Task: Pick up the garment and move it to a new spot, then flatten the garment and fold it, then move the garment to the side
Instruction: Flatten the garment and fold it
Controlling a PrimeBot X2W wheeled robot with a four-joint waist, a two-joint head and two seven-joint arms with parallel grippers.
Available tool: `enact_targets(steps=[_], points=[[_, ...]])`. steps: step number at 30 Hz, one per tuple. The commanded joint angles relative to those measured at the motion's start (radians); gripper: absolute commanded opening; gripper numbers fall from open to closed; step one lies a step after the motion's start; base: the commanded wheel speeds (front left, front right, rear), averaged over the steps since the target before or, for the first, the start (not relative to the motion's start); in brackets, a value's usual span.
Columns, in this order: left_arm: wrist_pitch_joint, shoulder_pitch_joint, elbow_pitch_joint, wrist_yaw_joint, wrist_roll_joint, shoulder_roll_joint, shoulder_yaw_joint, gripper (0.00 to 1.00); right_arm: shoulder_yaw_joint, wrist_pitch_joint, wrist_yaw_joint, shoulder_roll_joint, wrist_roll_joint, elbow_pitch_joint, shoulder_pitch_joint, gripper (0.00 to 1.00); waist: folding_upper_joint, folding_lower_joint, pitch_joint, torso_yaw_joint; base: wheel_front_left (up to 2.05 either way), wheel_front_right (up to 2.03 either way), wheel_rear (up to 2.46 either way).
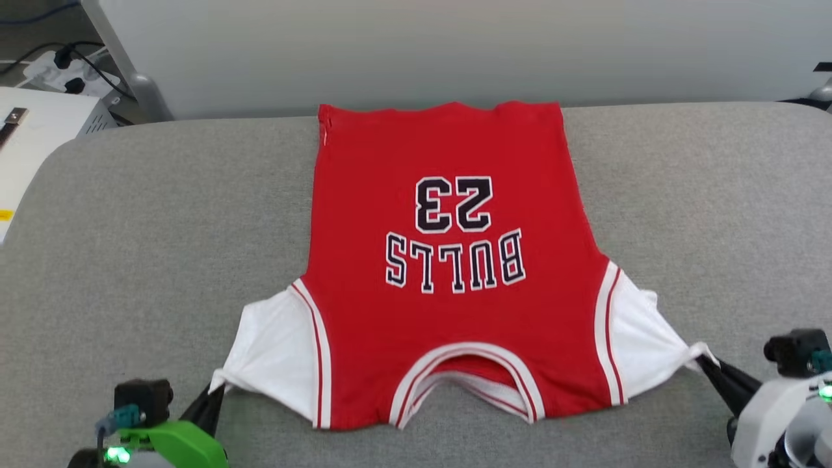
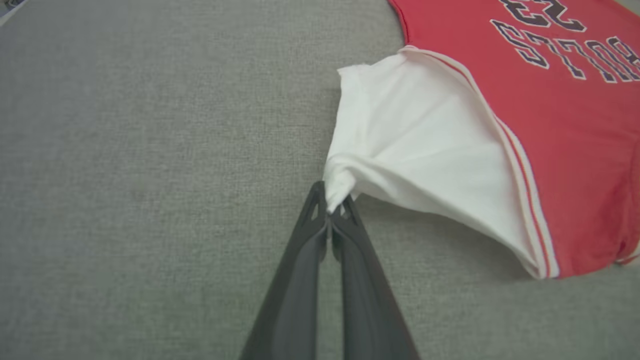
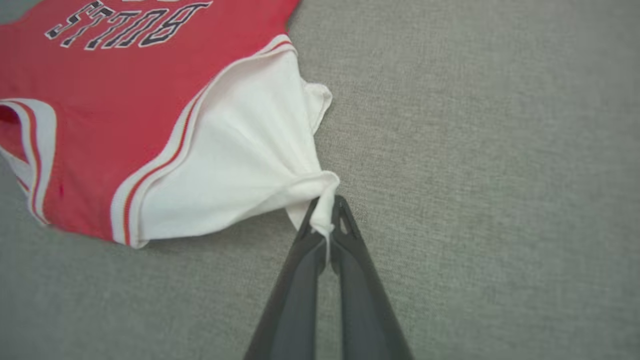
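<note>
The garment [image 1: 448,312], a red jersey with white sleeves and black numerals, lies spread flat on the grey padded table [image 1: 130,227], collar toward me and hem at the far edge. My left gripper [image 1: 218,389] is shut on the tip of the left white sleeve, pulling it out to a point; the left wrist view shows the garment's sleeve [image 2: 410,135] bunched between that gripper's [image 2: 332,202] dark fingers. My right gripper [image 1: 703,361] is shut on the tip of the other sleeve, and the right wrist view shows the garment [image 3: 235,165] pinched in that gripper [image 3: 326,210].
A pale wall panel [image 1: 455,45] rises right behind the table's far edge. A white box [image 1: 39,123] with a power strip and cables [image 1: 71,71] sits off the table at the far left. Bare grey surface lies on both sides of the jersey.
</note>
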Motion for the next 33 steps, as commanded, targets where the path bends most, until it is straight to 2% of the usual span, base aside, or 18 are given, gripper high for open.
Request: enact_targets(steps=[1,5,11,12,13,14,15,21,28,31,33], points=[[-0.006,0.046,-0.004,0.014,-0.008,0.009,0.004,0.0,-0.016,-0.006,-0.001,-0.013,0.0,-0.003,0.045,0.0,0.0,0.0001,-0.015,0.006,0.0,0.0,0.0],[-0.006,0.13,-0.025,0.033,-0.003,0.003,0.026,0.0,-0.059,-0.004,-0.001,-0.029,0.0,-0.032,0.157,0.0,0.0,0.0001,-0.02,0.005,0.0,0.0,0.0],[-0.006,0.191,-0.057,0.044,0.02,-0.007,0.053,0.0,-0.118,0.058,-0.001,-0.047,0.013,-0.072,0.277,0.0,0.0,0.0001,-0.017,0.015,0.0,0.0,0.0],[-0.006,0.193,-0.066,0.047,0.029,-0.009,0.06,0.0,-0.134,0.066,-0.001,-0.044,0.013,-0.077,0.286,0.1,0.0,0.0001,-0.014,0.016,0.0,0.0,0.0],[-0.006,0.193,-0.073,0.049,0.035,-0.01,0.065,0.0,-0.146,0.077,-0.001,-0.04,0.015,-0.082,0.291,0.29,0.0,0.0001,-0.012,0.017,0.0,0.0,0.0],[-0.006,0.192,-0.083,0.051,0.042,-0.012,0.071,0.0,-0.161,0.095,-0.001,-0.036,0.018,-0.089,0.293,0.6,0.0,0.0001,-0.009,0.017,0.0,0.0,0.0],[-0.006,0.19,-0.092,0.054,0.05,-0.013,0.077,0.0,-0.177,0.098,-0.001,-0.036,0.014,-0.098,0.29,1.0,0.0,0.0001,-0.007,0.018,0.0,0.0,0.0],[-0.006,0.162,-0.153,0.068,0.099,-0.028,0.099,0.0,-0.309,0.13,-0.001,-0.068,-0.007,-0.2,0.247,1.0,0.0,0.0001,0.021,0.03,0.0,0.0,0.0],[-0.006,0.114,-0.268,0.094,0.181,-0.074,0.166,0.0,-0.582,0.191,-0.001,-0.155,-0.058,-0.377,0.111,1.0,0.0,0.0001,0.112,0.08,0.0,0.0,0.0],[-0.006,0.084,-0.32,0.107,0.223,-0.095,0.179,0.0,-0.7,0.267,-0.001,-0.155,-0.095,-0.419,0.01,1.0,0.0,0.0001,0.17,0.114,0.0,0.0,0.0],[-0.006,0.064,-0.351,0.111,0.249,-0.108,0.181,0.0,-0.74,0.357,-0.001,-0.15,-0.128,-0.443,-0.071,1.0,0.0,0.0001,0.212,0.142,0.0,0.0,0.0]])
